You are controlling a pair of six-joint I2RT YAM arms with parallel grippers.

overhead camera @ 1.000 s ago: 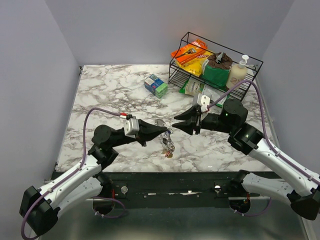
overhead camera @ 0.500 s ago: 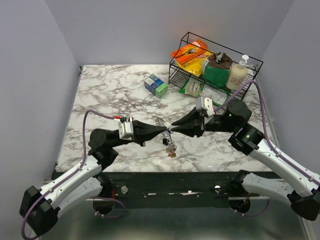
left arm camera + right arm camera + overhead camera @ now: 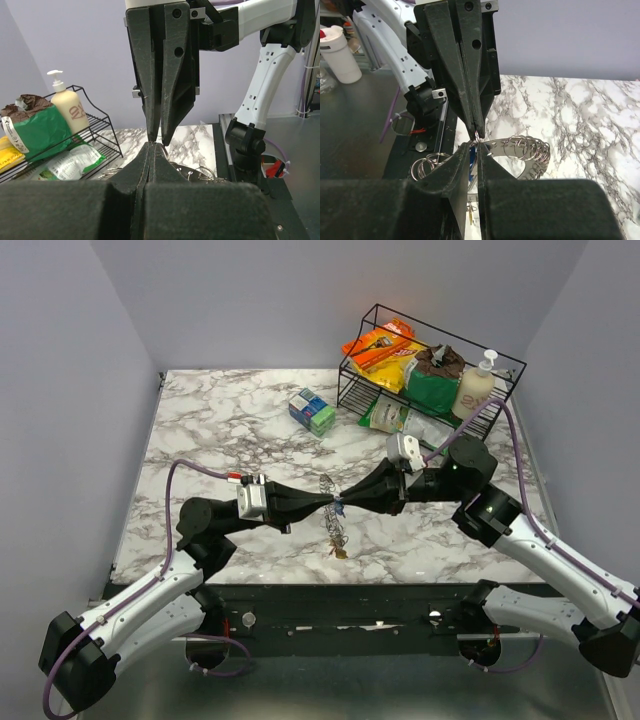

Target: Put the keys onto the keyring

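Over the near middle of the tabletop (image 3: 220,430), the two grippers meet tip to tip. The left gripper (image 3: 330,503) is clamped on the keyring (image 3: 527,150). The right gripper (image 3: 346,501) stands narrow around a blue key (image 3: 472,172), though I cannot tell whether it grips it. Other keys (image 3: 338,540) dangle below.

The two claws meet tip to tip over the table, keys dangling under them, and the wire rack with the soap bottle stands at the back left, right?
Not quite: the top view shows the wire rack with the soap bottle at the back right. The left claw and right claw do meet tip to tip, keys dangling under them.
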